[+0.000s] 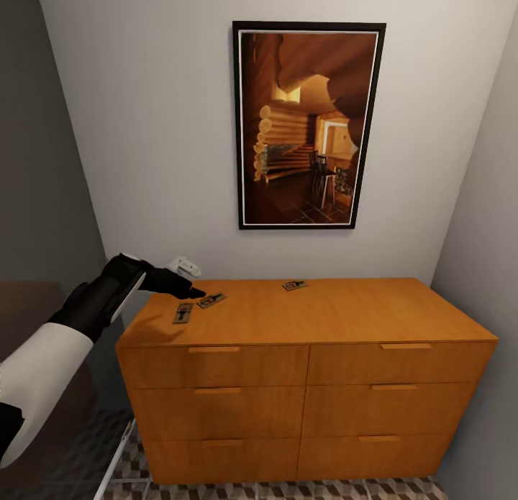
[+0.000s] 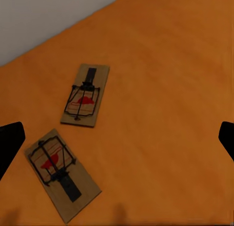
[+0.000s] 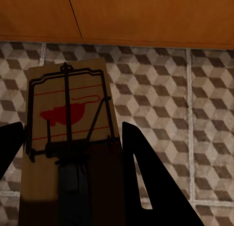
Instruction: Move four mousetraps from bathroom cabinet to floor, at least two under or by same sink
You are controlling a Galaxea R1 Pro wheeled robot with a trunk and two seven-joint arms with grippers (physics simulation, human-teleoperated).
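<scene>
The orange-brown cabinet [image 1: 316, 320] stands against the wall with three mousetraps on its top: two near the left end [image 1: 183, 313] [image 1: 211, 300] and one toward the back middle [image 1: 294, 285]. My left gripper [image 1: 193, 292] hovers open over the left pair, just above them. In the left wrist view both traps [image 2: 86, 95] [image 2: 61, 172] lie between its spread fingertips [image 2: 9, 143]. My right gripper [image 3: 73, 128] is shut on a fourth mousetrap [image 3: 68, 113], held above the cube-patterned bathroom floor [image 3: 165, 104] near the cabinet's base [image 3: 146, 16]. The bathroom sink is out of view.
A framed picture [image 1: 309, 126] hangs on the white wall above the cabinet. Walls close in on both sides: dark grey at the left [image 1: 36, 162], pale at the right [image 1: 489, 198]. A strip of cube-pattern floor [image 1: 288, 489] shows in front of the drawers.
</scene>
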